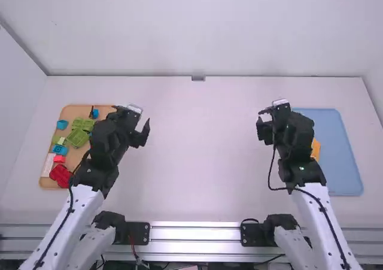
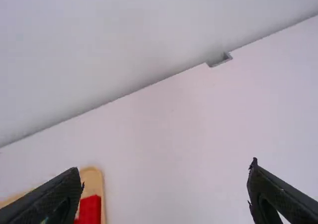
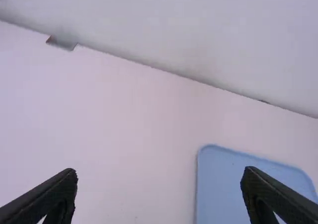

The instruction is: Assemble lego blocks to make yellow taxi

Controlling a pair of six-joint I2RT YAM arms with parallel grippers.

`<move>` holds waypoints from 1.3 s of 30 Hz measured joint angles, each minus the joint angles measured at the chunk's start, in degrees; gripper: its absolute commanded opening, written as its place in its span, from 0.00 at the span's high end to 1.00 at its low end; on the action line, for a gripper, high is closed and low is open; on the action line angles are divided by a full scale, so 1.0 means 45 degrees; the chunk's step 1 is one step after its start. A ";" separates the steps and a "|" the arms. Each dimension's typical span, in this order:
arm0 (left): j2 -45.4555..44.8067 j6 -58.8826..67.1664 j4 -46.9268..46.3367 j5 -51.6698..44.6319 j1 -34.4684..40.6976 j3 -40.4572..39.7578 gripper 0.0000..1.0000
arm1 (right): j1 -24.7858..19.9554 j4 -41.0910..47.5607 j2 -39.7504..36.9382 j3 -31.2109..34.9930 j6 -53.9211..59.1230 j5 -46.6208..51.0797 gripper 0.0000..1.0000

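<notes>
On my left, the claw [image 1: 127, 125] is spread apart, just right of the tan tray [image 1: 74, 112] holding green [image 1: 77, 137], blue [image 1: 60, 150] and red blocks [image 1: 60, 175]. My right claw [image 1: 280, 125] gapes too; the partly hidden yellow-orange block [image 1: 315, 150] sits on the blue tray [image 1: 344, 162], nearer the base.

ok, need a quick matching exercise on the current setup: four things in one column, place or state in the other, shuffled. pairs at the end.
Things
1. Red pieces
2. Yellow-orange piece
3. Blue tray
4. Left gripper

Place or state
A. Fingers apart, nothing between them
B. Flat on the table's right side
C. On the tan tray
D. On the blue tray

Pairs: 1-C, 2-D, 3-B, 4-A
</notes>
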State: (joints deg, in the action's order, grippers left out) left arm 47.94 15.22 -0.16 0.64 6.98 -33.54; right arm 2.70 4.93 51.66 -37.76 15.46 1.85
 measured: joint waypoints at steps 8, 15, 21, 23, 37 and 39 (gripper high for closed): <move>-0.1855 -0.1579 -0.0005 0.0015 -0.1491 0.1826 0.34 | -0.0627 -0.1078 -0.1836 0.1734 -0.1564 -0.0287 0.33; -0.4133 -0.2968 -0.0010 -0.0034 -0.1530 0.4046 0.51 | -0.0627 -0.1059 -0.4080 0.4017 -0.3011 -0.0374 0.51; -0.5751 -0.3211 -0.0010 -0.0039 -0.1525 0.5634 0.64 | -0.0627 -0.1059 -0.5731 0.5639 -0.3274 -0.0369 0.63; -0.6407 -0.3249 -0.0005 -0.0039 -0.1530 0.6295 0.69 | -0.0627 -0.1064 -0.6373 0.6295 -0.3347 -0.0398 0.69; -0.9403 -0.3303 0.0102 -0.0087 -0.1530 0.7339 0.90 | -0.0627 -0.1171 -0.9462 0.8252 -0.3390 -0.0389 0.91; -0.9758 -0.3308 0.0097 -0.0087 -0.1525 0.7339 0.93 | -0.0627 -0.1171 -0.9826 0.8252 -0.3390 -0.0379 0.94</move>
State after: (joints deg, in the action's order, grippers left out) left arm 4.03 0.34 0.27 0.25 0.12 -0.51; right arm -0.12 -0.34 7.44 -0.62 0.21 0.14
